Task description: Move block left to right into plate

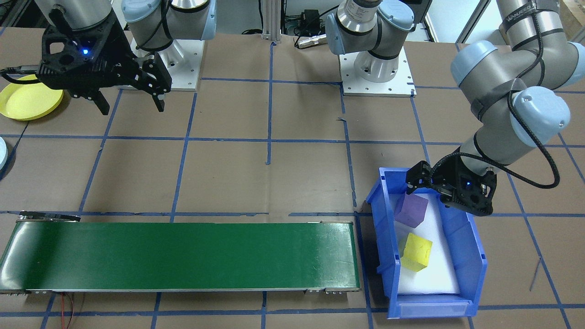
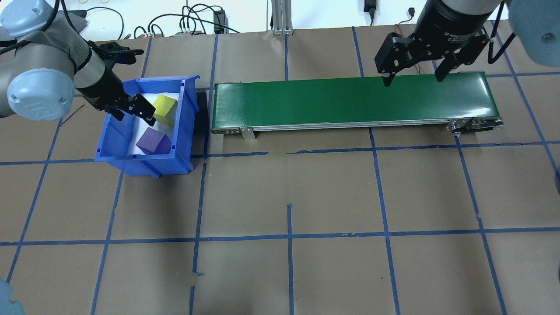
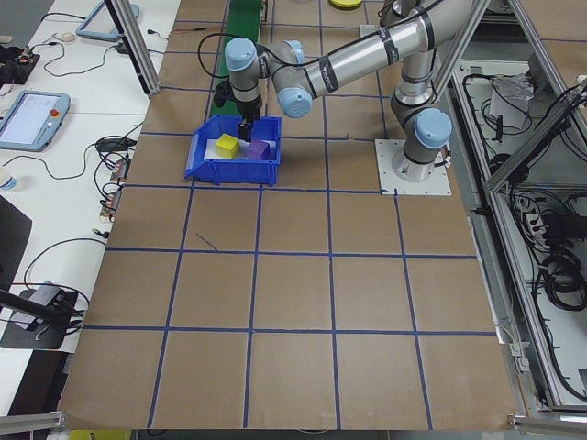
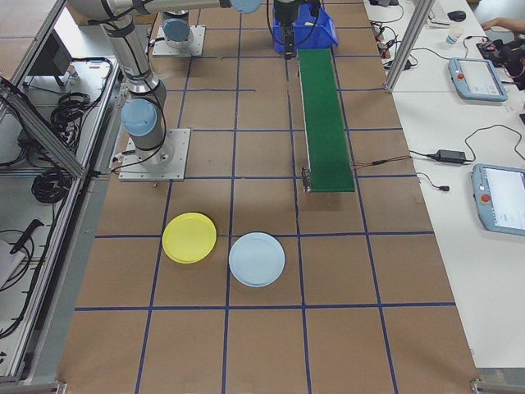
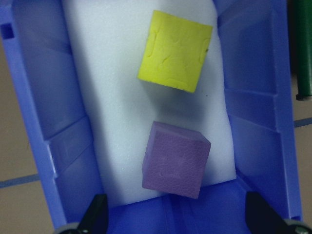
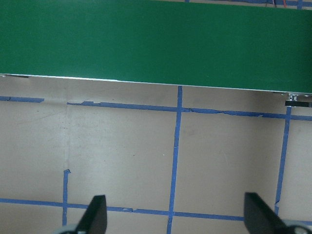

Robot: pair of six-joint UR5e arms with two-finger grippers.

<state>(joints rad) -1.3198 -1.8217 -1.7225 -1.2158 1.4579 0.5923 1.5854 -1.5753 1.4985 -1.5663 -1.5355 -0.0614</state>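
Two foam blocks lie on white padding inside a blue bin point(image 2: 183, 122): a purple block point(image 5: 175, 165) point(image 1: 411, 210) point(image 2: 153, 142) and a yellow block point(image 5: 175, 51) point(image 1: 417, 252) point(image 2: 165, 105). My left gripper point(image 5: 175, 217) point(image 2: 131, 109) point(image 1: 429, 187) hangs open just above the bin, its fingers above the purple block, touching nothing. The yellow plate point(image 1: 27, 100) point(image 4: 189, 238) lies empty on the table at the other end. My right gripper point(image 2: 412, 78) point(image 1: 131, 105) point(image 6: 178, 217) is open and empty, high near the green conveyor belt.
The conveyor belt point(image 1: 183, 256) runs from beside the bin point(image 1: 386, 237) toward the plate side, and nothing lies on it. A light blue plate point(image 4: 257, 258) sits next to the yellow one. Blue tape lines grid the brown table top.
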